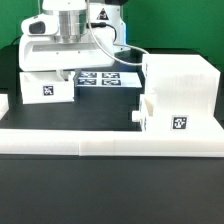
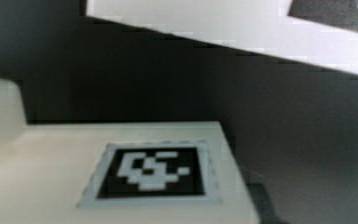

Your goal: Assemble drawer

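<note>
Nearest you, the long white border rail (image 1: 110,146) runs across the table's front edge; leave it alone, it is no part of the build. Just behind it, on the exterior view's right, sits the large drawer casing (image 1: 180,90), with one knobbed tray box (image 1: 165,118) touching its front corner, tag facing you. Further back on the exterior view's left lies the second tray box (image 1: 48,87), and the gripper (image 1: 66,72) is down at its right wall.

I judge the step in hand to be picking up this left tray. Stay upright and square to the box walls; a tilted grip would likely twist the tray and make the slide into the casing bind. Keep to the wall rather than the knob, and lift it clear of the marker board (image 1: 105,78) before you swing it right.

The wrist points straight down, the hand low over the tray. The wrist view shows only the tray's tagged top face (image 2: 153,168) close below; you cannot tell whether the fingers stand apart or together.
</note>
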